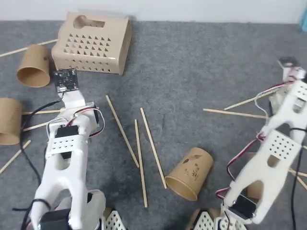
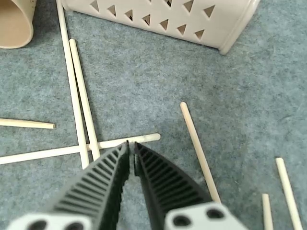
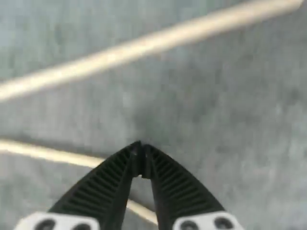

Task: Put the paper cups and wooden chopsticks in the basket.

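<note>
Writing: the printed paper cup (image 1: 190, 173) has small dark marks on its wall, too small to read.
Left gripper (image 2: 130, 145): its black ribbed fingers are drawn almost together with only a hairline gap, and nothing is pinched between them. The tips sit right over a crosswise chopstick (image 2: 57, 151); I cannot tell whether they touch it.
Beside the left gripper: a parallel pair of chopsticks (image 2: 78, 93) crosses the crosswise one, and a slanted chopstick (image 2: 199, 148) lies on the other side.
Right gripper (image 3: 140, 147): the fingertips are pressed together, low over the grey carpet (image 1: 192, 72). A thin chopstick (image 3: 48, 154) runs under the fingers and shows again between them nearer the wrist; I cannot tell whether it is gripped. A far chopstick (image 3: 144, 45) lies apart from the tips.
Basket (image 1: 93, 43): beige plastic with a wall of triangular holes and a handle cut-out, at the far left of the carpet, near the front of the left arm (image 1: 67, 148).
Paper cups: a plain paper cup (image 1: 34, 65) lies on its side just left of the basket. An edge paper cup (image 1: 9, 120) lies at the left border. The printed one lies on its side between the arms, mouth towards the near edge.
Chopsticks: three centre chopsticks (image 1: 140, 163) lie between the arms. Two right chopsticks (image 1: 235, 113) lie near the right arm (image 1: 276, 143). All are on the carpet, outside the basket.
</note>
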Robot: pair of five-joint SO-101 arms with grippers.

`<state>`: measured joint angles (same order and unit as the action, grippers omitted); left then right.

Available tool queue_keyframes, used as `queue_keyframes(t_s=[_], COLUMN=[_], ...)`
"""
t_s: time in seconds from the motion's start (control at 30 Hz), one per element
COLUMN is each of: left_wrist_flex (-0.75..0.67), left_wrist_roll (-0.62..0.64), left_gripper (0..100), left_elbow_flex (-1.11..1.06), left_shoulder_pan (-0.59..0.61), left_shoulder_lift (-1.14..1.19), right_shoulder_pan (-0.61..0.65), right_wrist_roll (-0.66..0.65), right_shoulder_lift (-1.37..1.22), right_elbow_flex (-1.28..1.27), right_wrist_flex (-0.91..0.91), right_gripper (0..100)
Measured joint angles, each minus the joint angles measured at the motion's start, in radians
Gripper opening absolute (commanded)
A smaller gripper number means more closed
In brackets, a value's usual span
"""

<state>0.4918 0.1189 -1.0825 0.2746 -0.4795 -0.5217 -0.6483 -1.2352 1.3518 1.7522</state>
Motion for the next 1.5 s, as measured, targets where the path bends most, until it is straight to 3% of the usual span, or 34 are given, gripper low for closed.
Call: queue_keyframes(t_s=[0.23,0.4,0.5,0.7,0.8,0.93,1.23,1.5], left_wrist_flex=[0.0,0.0,0.0,0.0,0.0,0.0,0.0,0.0], left_wrist_roll=[0.0,0.0,0.0,0.0,0.0,0.0,0.0,0.0], left_gripper=[1,1,1,1,1,1,1,1], left_elbow_flex=[0.0,0.0,0.0,0.0,0.0,0.0,0.0,0.0], left_shoulder_pan=[0.0,0.0,0.0,0.0,0.0,0.0,0.0,0.0], left_shoulder_lift=[0.0,0.0,0.0,0.0,0.0,0.0,0.0,0.0], right_shoulder_pan=[-0.091,-0.015,0.052,0.098,0.104,0.104,0.097,0.002], right_wrist_roll=[0.02,0.115,0.176,0.21,0.213,0.195,0.075,0.06], right_shoulder_lift=[0.0,0.0,-0.017,-0.184,-0.204,-0.203,-0.201,-0.201], right_elbow_flex=[0.138,0.256,0.264,0.133,0.095,0.112,0.301,0.302], right_wrist_flex=[0.005,-0.014,-0.149,-0.601,-0.697,-0.601,-0.044,0.002], right_gripper=[0.6,0.6,0.6,0.6,0.6,0.6,0.6,0.6])
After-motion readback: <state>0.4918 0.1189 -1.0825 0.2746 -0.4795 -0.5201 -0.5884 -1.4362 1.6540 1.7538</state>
